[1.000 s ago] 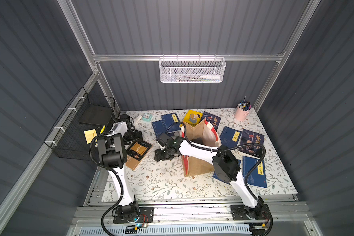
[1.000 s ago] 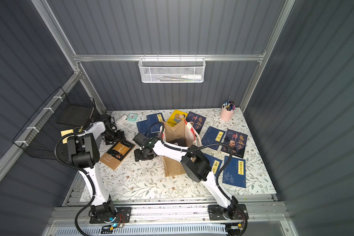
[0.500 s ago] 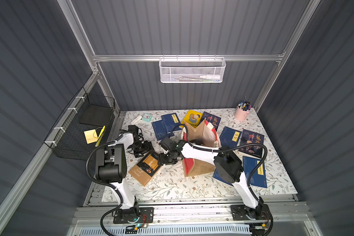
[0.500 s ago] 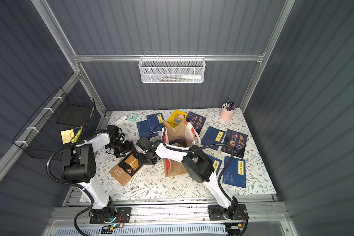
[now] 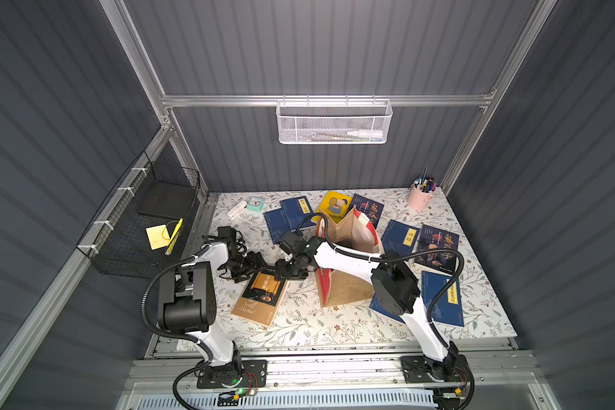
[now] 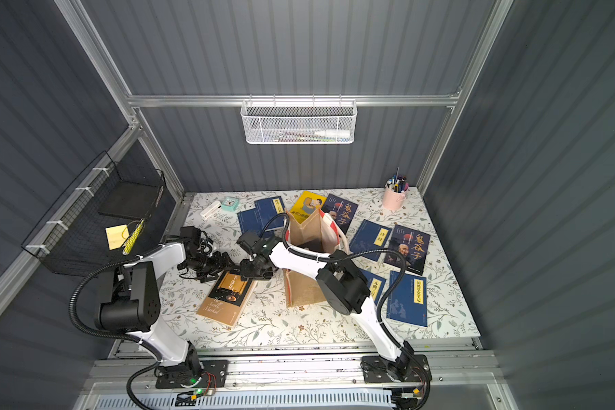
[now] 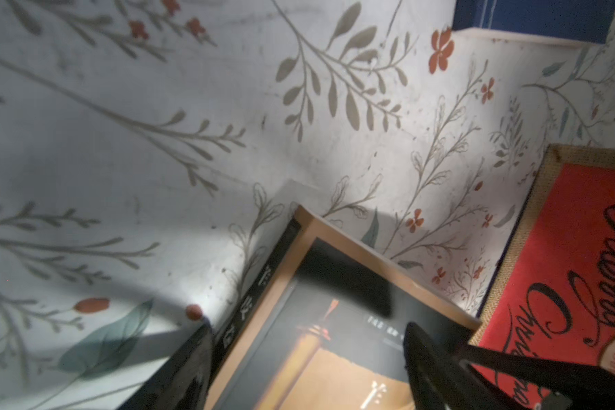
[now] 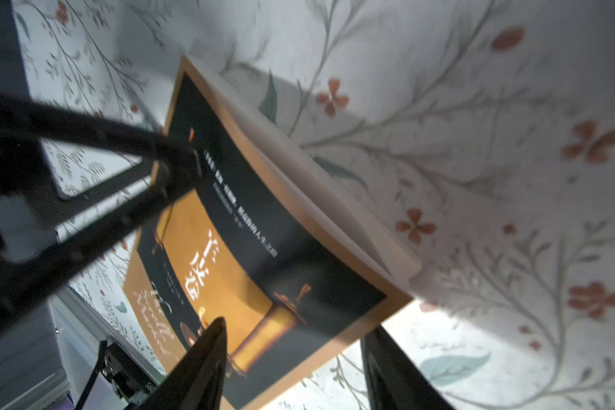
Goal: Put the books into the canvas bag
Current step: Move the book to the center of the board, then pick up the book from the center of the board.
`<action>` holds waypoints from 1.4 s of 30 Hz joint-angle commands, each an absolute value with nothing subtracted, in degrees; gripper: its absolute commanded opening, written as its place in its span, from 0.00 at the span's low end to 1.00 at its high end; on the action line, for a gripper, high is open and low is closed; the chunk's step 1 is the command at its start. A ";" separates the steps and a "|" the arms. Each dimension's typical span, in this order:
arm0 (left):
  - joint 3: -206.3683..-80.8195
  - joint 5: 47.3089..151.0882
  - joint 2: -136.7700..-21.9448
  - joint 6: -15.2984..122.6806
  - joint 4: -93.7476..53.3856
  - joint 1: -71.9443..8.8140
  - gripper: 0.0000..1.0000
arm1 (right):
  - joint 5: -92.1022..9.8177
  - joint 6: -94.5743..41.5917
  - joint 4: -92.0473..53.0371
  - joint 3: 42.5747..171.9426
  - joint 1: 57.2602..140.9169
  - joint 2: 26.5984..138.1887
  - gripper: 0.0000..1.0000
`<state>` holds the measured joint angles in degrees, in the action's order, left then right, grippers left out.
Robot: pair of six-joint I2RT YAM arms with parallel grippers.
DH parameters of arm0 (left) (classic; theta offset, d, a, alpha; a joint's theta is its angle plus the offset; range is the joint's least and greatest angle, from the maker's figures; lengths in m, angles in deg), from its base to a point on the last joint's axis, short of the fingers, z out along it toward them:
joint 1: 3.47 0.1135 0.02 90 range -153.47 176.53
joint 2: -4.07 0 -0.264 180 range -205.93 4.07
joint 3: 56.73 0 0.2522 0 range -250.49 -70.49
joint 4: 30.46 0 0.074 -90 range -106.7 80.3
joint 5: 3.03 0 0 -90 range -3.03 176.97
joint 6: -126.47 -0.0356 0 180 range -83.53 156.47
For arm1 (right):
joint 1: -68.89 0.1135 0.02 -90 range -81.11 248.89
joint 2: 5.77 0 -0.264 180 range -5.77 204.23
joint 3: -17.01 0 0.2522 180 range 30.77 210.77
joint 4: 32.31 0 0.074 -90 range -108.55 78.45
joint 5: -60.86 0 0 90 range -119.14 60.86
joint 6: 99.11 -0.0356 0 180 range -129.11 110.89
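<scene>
Since a second ago your left arm has swung in from nearer the black wire basket (image 5: 132, 227) toward the middle of the worktop (image 5: 316, 330). The brown paperback (image 5: 263, 298) has slid with it toward the front edge, and your right arm keeps reaching across the canvas bag (image 5: 345, 291). You now have both grippers meeting over the paperback's far end, the left gripper (image 5: 258, 267) from your left side and the right gripper (image 5: 289, 274) from the bag's side. Your left jaws stand wide apart, with a corner of the book between them in the left wrist view. Your right jaws are apart too: in the right wrist view one finger sits over the cover and the other lies off its edge, above the floral worktop. You cannot tell whether either finger presses on the book. At that end the cover bows up a little and shows the page edges. The bag stands upright and open-mouthed just beside the paperback, on its right, its red lettered panel facing the book. Your other books lie flat around the bag: navy books (image 5: 292, 214) and a yellow book (image 5: 334, 206) behind it, more navy and dark books (image 5: 437, 248) to its right.
</scene>
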<state>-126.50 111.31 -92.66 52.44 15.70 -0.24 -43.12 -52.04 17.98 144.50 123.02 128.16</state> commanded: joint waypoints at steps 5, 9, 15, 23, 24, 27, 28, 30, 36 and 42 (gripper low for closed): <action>-120.98 120.92 -91.09 62.41 8.84 -1.18 0.84 | -40.84 -46.65 24.54 153.42 118.69 129.94 0.62; -120.90 117.33 -88.32 60.76 11.43 -1.09 0.84 | -38.49 -45.43 25.84 148.51 118.54 125.88 0.62; -119.10 114.25 -81.36 60.35 13.53 -0.95 0.85 | -37.23 -46.40 23.27 135.18 119.48 119.31 0.60; -112.93 116.76 -72.22 62.61 13.36 -0.92 0.85 | -37.19 -45.43 23.39 131.24 121.62 120.29 0.45; -111.97 117.38 -71.71 62.76 13.03 -0.92 0.84 | -37.19 -45.28 23.54 131.20 121.70 120.64 0.44; -109.60 118.54 -70.90 62.93 12.66 -0.91 0.83 | -36.75 -44.75 23.89 131.13 121.71 121.52 0.40; -108.80 118.91 -70.67 62.93 12.45 -0.92 0.83 | -36.60 -44.40 24.06 131.07 121.71 121.76 0.38; -107.54 119.71 -70.09 64.00 11.22 -1.09 0.83 | -36.58 -44.08 24.21 131.05 121.71 122.09 0.36; -103.63 122.82 -70.03 69.23 5.95 -1.09 0.81 | -37.47 -43.82 24.07 130.99 121.69 123.54 0.36; -98.26 126.25 -69.34 74.87 -2.18 -1.09 0.79 | -38.87 -43.99 23.72 131.08 121.71 125.47 0.32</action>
<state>-100.01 123.42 -70.60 70.95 2.52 -0.88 -38.44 -44.35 21.85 131.71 121.49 122.85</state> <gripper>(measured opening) 0.793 0.325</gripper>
